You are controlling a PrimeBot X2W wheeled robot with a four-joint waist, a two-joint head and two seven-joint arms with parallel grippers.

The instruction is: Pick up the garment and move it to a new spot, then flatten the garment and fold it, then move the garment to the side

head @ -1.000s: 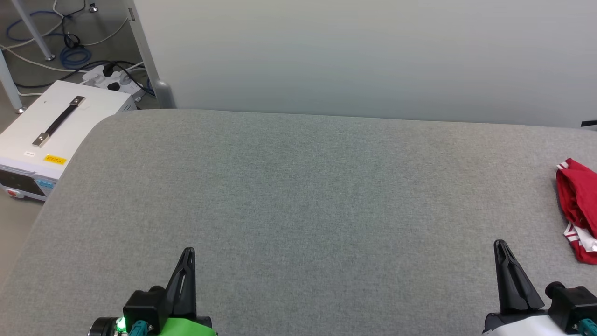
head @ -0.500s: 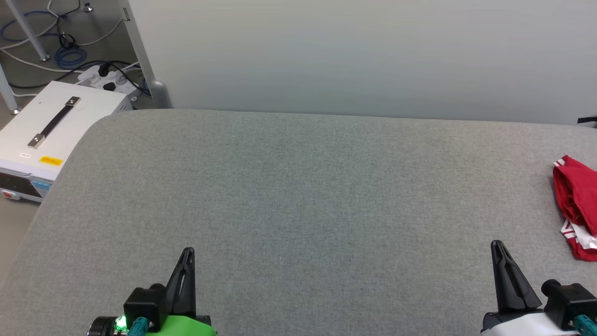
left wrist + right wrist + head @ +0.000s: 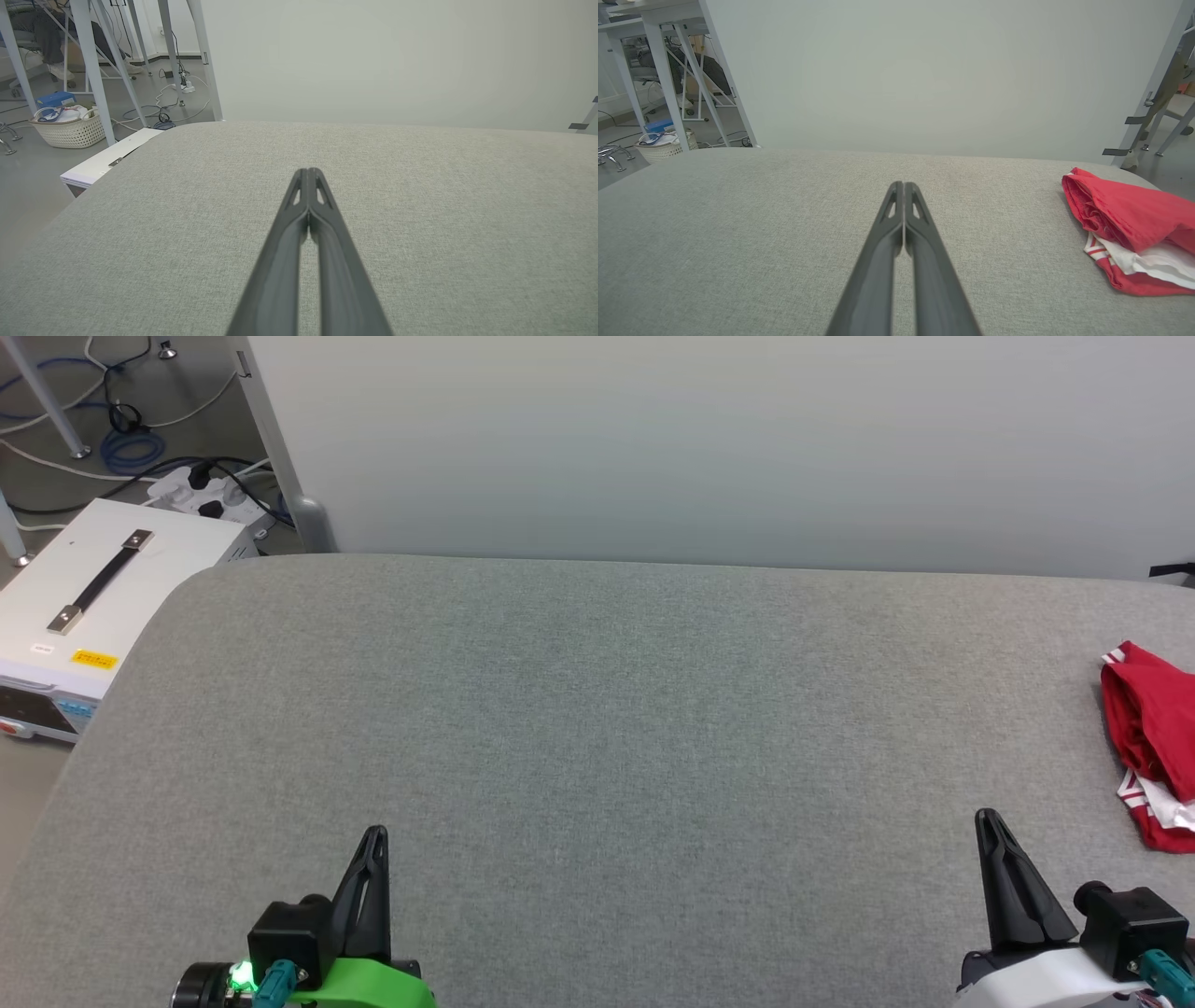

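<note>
The garment (image 3: 1150,737) lies bunched at the far right edge of the grey padded table (image 3: 597,728), red with a bit of white and striped trim showing. In the right wrist view the garment (image 3: 1129,228) sits to the right of my fingers. My right gripper (image 3: 987,821) is shut and empty, hovering high at the front right, well short of the garment. At the front left, my left gripper (image 3: 374,836) is shut too, with nothing held. The wrist views show the left gripper (image 3: 308,171) and the right gripper (image 3: 903,185) each with fingertips pressed together above the cloth surface.
A white equipment box (image 3: 84,607) with a black handle stands on the floor off the table's left corner, with cables and a power strip (image 3: 201,490) behind it. A pale wall (image 3: 709,439) runs along the table's far edge. A wicker basket (image 3: 70,128) sits on the floor at left.
The head camera has shifted slightly, so the scene slides left and the garment shows a little more. Both grippers stay shut and hold their places.
</note>
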